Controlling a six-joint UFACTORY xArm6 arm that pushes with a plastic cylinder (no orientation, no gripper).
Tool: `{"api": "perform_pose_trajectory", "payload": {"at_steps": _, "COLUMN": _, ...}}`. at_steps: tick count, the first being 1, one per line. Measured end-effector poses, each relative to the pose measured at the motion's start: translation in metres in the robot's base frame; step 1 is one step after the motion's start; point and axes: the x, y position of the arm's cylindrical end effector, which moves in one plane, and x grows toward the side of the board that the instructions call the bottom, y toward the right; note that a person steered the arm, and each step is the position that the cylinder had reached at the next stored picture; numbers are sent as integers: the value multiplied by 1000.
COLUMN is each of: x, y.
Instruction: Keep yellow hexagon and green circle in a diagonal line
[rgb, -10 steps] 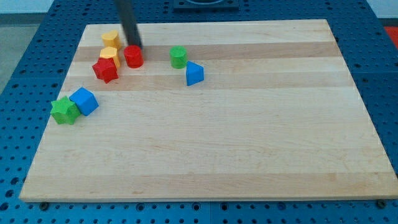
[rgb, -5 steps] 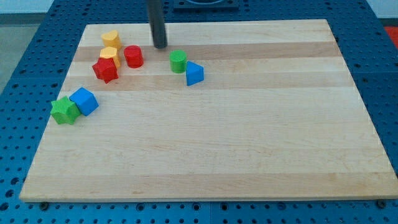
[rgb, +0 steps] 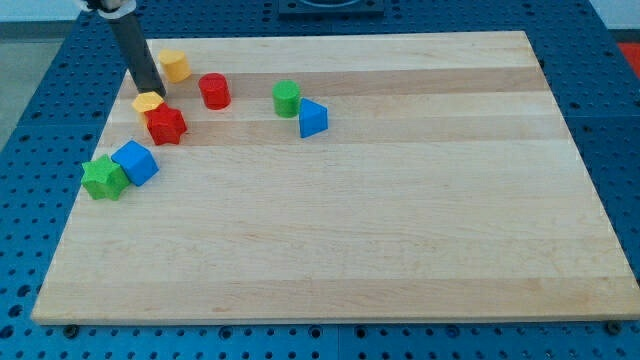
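Observation:
A rounded yellow block (rgb: 175, 65) lies near the board's top left corner. A green circle (rgb: 287, 96) lies to its right and a little lower, next to a blue triangle (rgb: 312, 118). My tip (rgb: 156, 93) is at the left, below and left of the rounded yellow block. It touches the top of a yellow hexagon. That block rests against a red star (rgb: 166, 125). A red circle (rgb: 214, 91) lies between the hexagon and the green circle.
A green star (rgb: 104, 177) and a blue block (rgb: 135, 161) touch each other near the wooden board's left edge (rgb: 85, 215). The board sits on a blue perforated table.
My tip has swung from the top middle to the left. The yellow hexagon and the red star have shifted left and down, away from the rounded yellow block.

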Motion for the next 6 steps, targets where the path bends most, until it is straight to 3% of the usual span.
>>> {"api": "perform_pose_trajectory", "payload": {"at_steps": 1, "x": 0, "y": -2}}
{"api": "perform_pose_trajectory", "payload": {"at_steps": 2, "x": 4, "y": -50}}
{"api": "perform_pose_trajectory", "payload": {"at_steps": 3, "x": 29, "y": -33}}
{"api": "perform_pose_trajectory", "payload": {"at_steps": 4, "x": 30, "y": 59}}
{"api": "perform_pose_trajectory", "payload": {"at_steps": 5, "x": 30, "y": 96}}
{"api": "perform_pose_trajectory", "payload": {"at_steps": 6, "x": 66, "y": 46}}
